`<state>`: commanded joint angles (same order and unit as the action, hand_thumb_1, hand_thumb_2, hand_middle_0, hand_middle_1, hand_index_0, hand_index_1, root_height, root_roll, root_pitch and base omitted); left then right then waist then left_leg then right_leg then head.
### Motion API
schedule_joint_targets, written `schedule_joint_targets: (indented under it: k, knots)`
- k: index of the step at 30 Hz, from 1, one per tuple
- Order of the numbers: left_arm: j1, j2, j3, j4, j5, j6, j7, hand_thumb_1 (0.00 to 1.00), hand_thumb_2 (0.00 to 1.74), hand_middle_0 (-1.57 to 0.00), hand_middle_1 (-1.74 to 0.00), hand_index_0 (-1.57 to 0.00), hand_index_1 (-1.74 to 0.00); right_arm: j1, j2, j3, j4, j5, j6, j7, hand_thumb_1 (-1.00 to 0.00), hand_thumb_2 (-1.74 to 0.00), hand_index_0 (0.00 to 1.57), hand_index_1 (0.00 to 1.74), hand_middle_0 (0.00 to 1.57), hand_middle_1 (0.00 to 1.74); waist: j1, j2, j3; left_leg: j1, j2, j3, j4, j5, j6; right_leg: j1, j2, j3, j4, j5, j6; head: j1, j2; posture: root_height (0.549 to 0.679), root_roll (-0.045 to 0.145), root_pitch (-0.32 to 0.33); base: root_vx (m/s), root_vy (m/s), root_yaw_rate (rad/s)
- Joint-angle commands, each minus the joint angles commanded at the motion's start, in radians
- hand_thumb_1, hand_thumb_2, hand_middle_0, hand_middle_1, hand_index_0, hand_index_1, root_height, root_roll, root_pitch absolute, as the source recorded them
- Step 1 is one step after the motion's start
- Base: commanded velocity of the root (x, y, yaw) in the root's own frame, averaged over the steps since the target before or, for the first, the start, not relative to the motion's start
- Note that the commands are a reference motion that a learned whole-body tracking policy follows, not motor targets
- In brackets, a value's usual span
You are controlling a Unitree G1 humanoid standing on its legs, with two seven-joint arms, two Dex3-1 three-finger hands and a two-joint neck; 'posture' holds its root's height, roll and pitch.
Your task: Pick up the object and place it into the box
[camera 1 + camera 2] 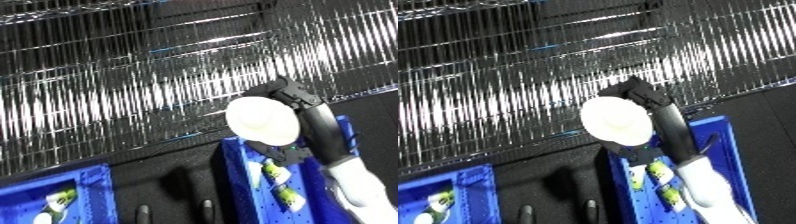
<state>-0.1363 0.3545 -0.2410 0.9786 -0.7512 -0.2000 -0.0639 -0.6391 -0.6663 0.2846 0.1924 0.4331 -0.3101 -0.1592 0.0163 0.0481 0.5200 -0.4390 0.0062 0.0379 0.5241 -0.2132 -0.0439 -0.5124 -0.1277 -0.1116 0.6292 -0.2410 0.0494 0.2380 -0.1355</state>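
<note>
Right now your right hand (298, 100) is clenched around one white round object (264, 120), holding it above the right of two blue bins (236, 172), beside the other bin (89, 182); only your left hand's fingertips are seen, between the bins

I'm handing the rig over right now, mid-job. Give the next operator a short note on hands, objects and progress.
Right hand: raised above the right blue bin, holding a round white object.
Left hand: only fingertips in view, between the bins, open and empty.
Right bin already has small bottles inside. A second blue bin sits at lower left, also with items in it. Wire rack behind.
Done: object picked up.
Left: lower it into the right bin and let go.
</note>
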Motion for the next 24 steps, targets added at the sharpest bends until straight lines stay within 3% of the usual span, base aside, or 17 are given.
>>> schedule_joint_targets:
  k: [5, 11, 18, 24]
  knots:
    - [0.006, -0.007, 0.038, 0.019, -0.002, -0.007, 0.002, 0.00, 0.00, 0.00, 0.00, 0.00, 0.00, 0.138, -0.002, -0.079, -0.043, -0.017, -0.009, -0.072, -0.85, -1.48, 1.33, 1.48, 1.33, 1.48, -0.040, -0.017, 0.000, 0.010, 0.009, 0.015, 0.017, -0.019, 0.0019, 0.010, 0.0112, 0.017, -0.012, 0.006, 0.0053, 0.004, -0.012, 0.650, 0.064, 0.111, -0.022, 0.015, -0.185]
    - [0.013, -0.013, 0.037, 0.024, -0.013, -0.022, 0.010, 0.00, 0.00, 0.00, 0.00, 0.00, 0.00, 0.263, 0.003, -0.110, 0.067, 0.050, -0.009, -0.089, -0.85, -1.48, 1.33, 1.48, 1.33, 1.48, -0.066, -0.030, 0.000, 0.018, 0.012, 0.023, 0.025, -0.032, 0.0039, 0.021, 0.0197, 0.026, -0.033, 0.018, 0.0082, 0.039, -0.124, 0.652, 0.060, 0.110, -0.033, 0.004, -0.135]
    - [0.012, -0.011, 0.003, 0.046, -0.040, -0.031, 0.011, 0.00, 0.00, 0.00, 0.00, 0.00, 0.00, 0.310, 0.026, -0.093, 0.324, 0.221, -0.028, 0.017, -0.85, -1.48, 1.33, 1.48, 1.33, 1.48, -0.074, -0.024, 0.000, 0.031, 0.005, 0.022, 0.025, -0.045, 0.0083, 0.032, 0.0241, 0.038, -0.044, 0.022, 0.0045, 0.148, -0.191, 0.653, 0.062, 0.104, -0.013, 0.015, -0.082]
    - [0.000, -0.009, -0.019, 0.080, -0.049, -0.032, -0.015, 0.00, 0.00, 0.00, 0.00, 0.00, 0.00, 0.301, 0.046, -0.110, 0.587, 0.360, 0.050, 0.156, -0.85, -1.48, 1.33, 1.48, 1.33, 1.48, -0.062, -0.004, 0.000, 0.040, -0.008, 0.020, 0.027, -0.052, 0.0142, 0.045, 0.0218, 0.041, -0.047, 0.019, -0.0018, 0.267, -0.225, 0.653, 0.066, 0.092, -0.005, 0.025, -0.016]
